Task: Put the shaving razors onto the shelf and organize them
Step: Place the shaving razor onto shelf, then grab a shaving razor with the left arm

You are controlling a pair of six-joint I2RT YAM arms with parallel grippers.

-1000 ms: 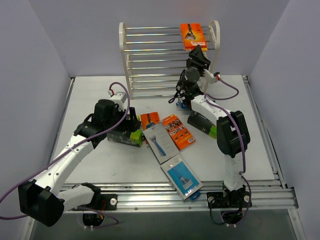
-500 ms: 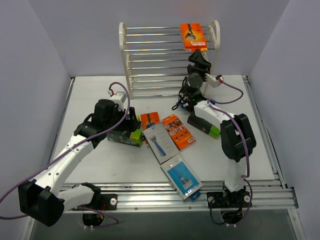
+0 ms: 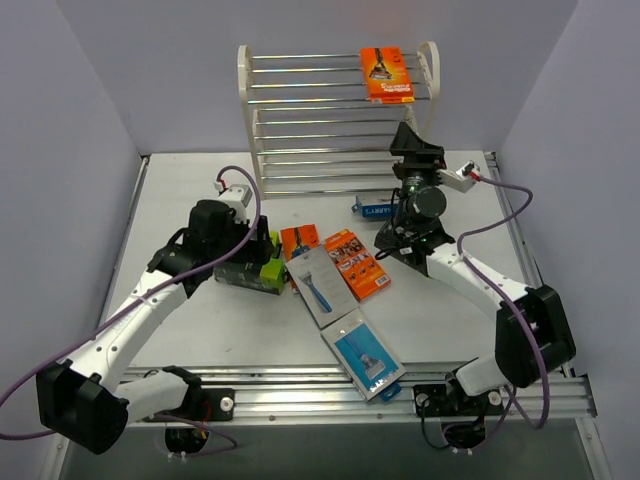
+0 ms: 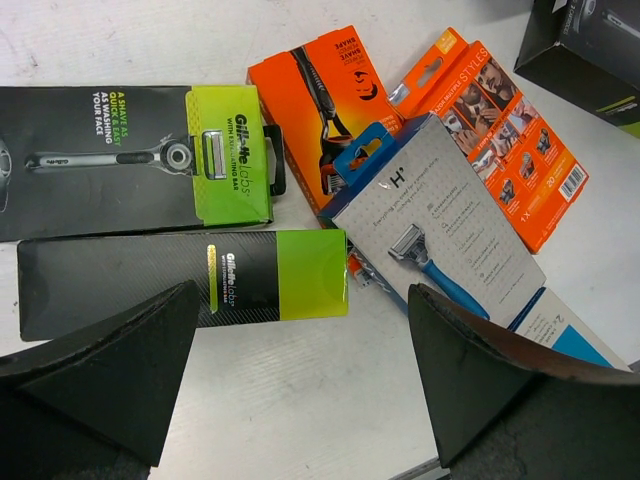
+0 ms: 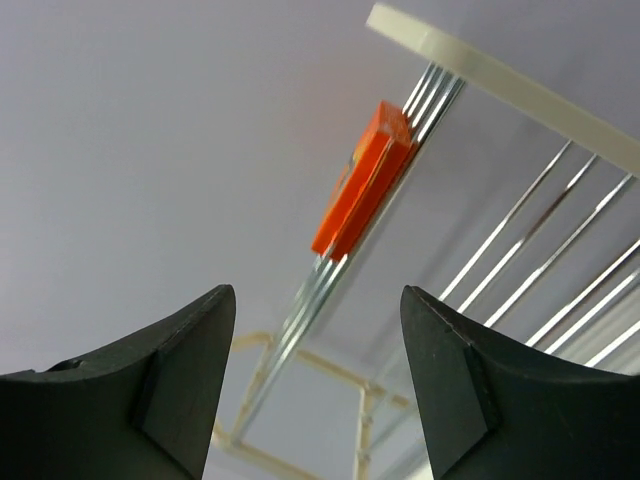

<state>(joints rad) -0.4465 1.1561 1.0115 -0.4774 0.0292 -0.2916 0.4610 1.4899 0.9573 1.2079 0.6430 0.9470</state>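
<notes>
Nearest the desk's front edge, a blue flat pack (image 3: 365,352) lies well clear of both arms; leave it for a later pass.

Next in, your left arm's fingers (image 4: 110,370) stand wide apart with nothing between them, just short of a black-and-lime box (image 4: 185,285). That box lies flat on the desk (image 4: 300,410), just ahead of the fingers and offset toward the left one. Its long axis runs across, from one finger toward the other. A second black-and-lime box (image 4: 130,160) lies parallel just beyond it.

Judgement: the left arm is much the nearer. Taken lengthwise, though, the box looks too long for the gap, so you would need to turn the wrist and close across the short side.

Right of these, a grey pack (image 4: 440,240) rests partly over an orange card (image 4: 315,100).

Farther back, your right arm's fingers (image 5: 180,370) are also apart and empty. They point up at the shelf (image 3: 243,75), where another orange card (image 3: 387,73) lies on the top rods.
</notes>
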